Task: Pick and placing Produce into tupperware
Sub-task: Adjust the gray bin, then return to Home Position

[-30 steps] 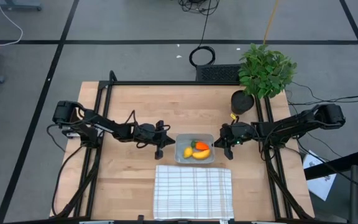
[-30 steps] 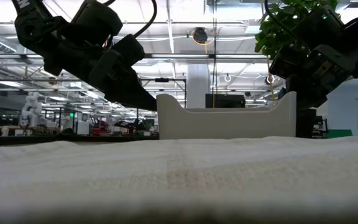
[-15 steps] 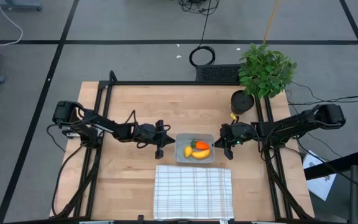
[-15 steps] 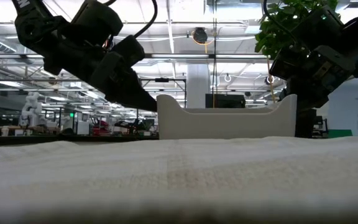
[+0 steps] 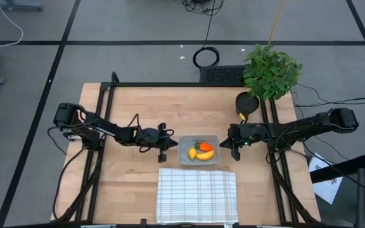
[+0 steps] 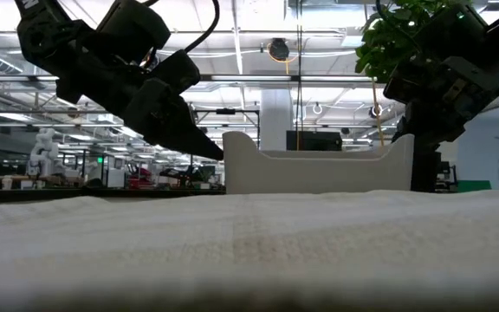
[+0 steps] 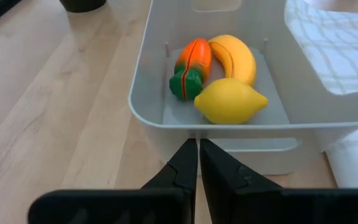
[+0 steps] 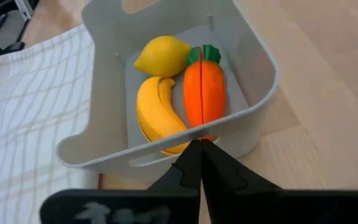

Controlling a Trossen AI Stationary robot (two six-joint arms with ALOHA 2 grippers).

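Note:
The translucent grey tupperware (image 5: pixel 183 143) stands on the wooden table, just beyond the checked cloth. Inside it lie the yellow banana (image 7: pixel 236 55), the lemon (image 7: pixel 229 101) and the orange carrot (image 7: pixel 192 60) with its green top. My left gripper (image 7: pixel 198 142) is shut, low at the container's left wall. My right gripper (image 8: pixel 199 144) is shut at the container's right wall, below the rim. In the right wrist view the banana (image 8: pixel 156 113), the lemon (image 8: pixel 160 55) and the carrot (image 8: pixel 204 93) lie side by side. My left gripper has its shut fingertips (image 6: pixel 217 154) against the outside of the tupperware's left wall (image 7: pixel 197 132), just under the rim, coming level from the table's left. The container stands flat on the table. My right gripper points at the right wall (image 8: pixel 194 152) from the table's right; whether it touches cannot be told.
A white checked cloth (image 5: pixel 197 193) lies flat between the container and the table's near edge and fills the low view's foreground. A leafy potted plant (image 5: pixel 271 71) and a black round pot (image 5: pixel 246 102) stand at the far right corner. Bare wood lies on the far side.
My right arm has drawn back a little toward the table's right edge. My left gripper has crept toward the right, and the tupperware's left wall has shifted slightly right with it. Both grippers have stayed shut.

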